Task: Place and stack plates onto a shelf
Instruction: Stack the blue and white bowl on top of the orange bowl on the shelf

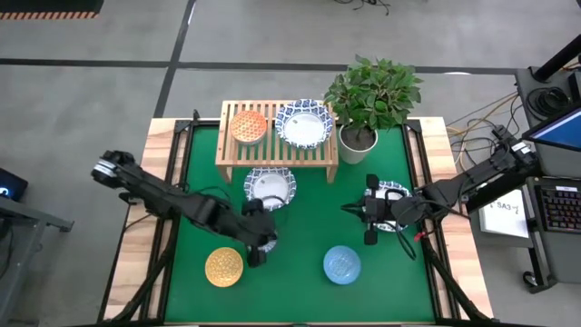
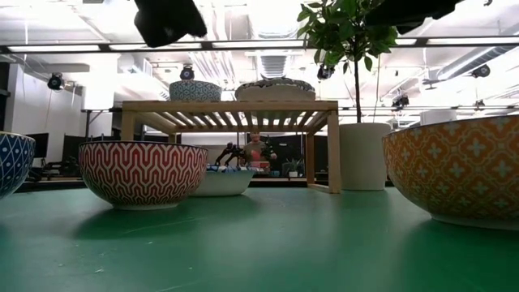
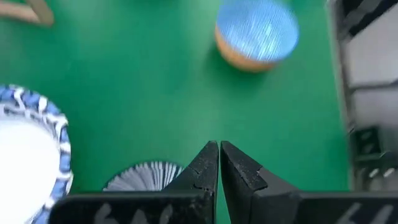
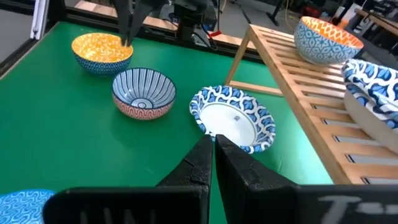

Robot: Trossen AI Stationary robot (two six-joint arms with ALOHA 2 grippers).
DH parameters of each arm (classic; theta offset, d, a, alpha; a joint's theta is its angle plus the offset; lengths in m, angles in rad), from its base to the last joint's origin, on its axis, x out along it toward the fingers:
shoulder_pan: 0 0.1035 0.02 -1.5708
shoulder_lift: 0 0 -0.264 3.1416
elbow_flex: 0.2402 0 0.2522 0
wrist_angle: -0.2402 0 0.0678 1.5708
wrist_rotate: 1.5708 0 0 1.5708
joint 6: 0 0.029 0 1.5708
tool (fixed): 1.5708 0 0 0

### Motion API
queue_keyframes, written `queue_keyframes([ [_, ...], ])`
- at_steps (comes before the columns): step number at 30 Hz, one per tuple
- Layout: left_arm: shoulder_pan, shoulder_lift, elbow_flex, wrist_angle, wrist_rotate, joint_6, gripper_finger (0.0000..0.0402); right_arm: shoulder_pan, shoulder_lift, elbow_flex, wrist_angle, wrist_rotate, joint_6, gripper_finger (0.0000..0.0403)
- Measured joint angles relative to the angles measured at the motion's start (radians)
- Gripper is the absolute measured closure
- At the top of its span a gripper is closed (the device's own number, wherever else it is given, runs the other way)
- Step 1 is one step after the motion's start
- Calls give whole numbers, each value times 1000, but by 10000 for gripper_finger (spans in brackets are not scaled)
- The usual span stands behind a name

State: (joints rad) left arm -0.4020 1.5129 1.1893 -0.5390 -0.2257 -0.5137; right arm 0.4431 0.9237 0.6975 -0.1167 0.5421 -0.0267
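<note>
Your low light-wood slatted shelf (image 1: 277,150) already carries an orange-lined bowl (image 1: 248,125) and a wide white plate with a blue patterned rim (image 1: 303,123), side by side, which fill most of its width. The rest wait on the green mat: a blue-rimmed white plate (image 1: 270,185) just in front of the shelf, a yellow bowl (image 1: 224,266) and a light blue bowl (image 1: 342,264) nearer the front edge, and another blue-rimmed plate (image 1: 392,193) under the right arm.

Your left gripper (image 3: 219,163) hangs over the mat between the yellow bowl and the front plate, fingers pressed together and empty. Your right gripper (image 4: 212,155) reaches in level from the right, likewise closed on nothing, pointing left across the mat in front of the shelf.
</note>
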Motion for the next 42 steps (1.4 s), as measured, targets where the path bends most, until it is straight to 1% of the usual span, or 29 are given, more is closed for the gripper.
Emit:
queue_keyframes([
  [6,-52,153,165,-283,3,5,402,0,0,0,-6,0,-19,394],
  [11,-93,238,256,-388,7,-30,398,0,6,0,-9,-1,-25,394],
  [14,-102,279,296,-451,8,-66,380,0,10,0,-8,-3,-27,394],
  [17,-101,305,312,-511,9,-112,350,0,13,0,-9,-4,-27,394],
  [24,-105,340,308,-517,27,-108,262,0,14,-2,-9,-27,-14,394],
  [28,-108,361,302,-509,28,-94,237,0,14,-9,-8,-27,-6,394],
  [33,-108,391,286,-485,27,-74,241,0,14,-27,-4,-26,9,394],
  [42,-107,419,255,-411,28,-51,280,0,14,-48,-4,-26,54,394],
])
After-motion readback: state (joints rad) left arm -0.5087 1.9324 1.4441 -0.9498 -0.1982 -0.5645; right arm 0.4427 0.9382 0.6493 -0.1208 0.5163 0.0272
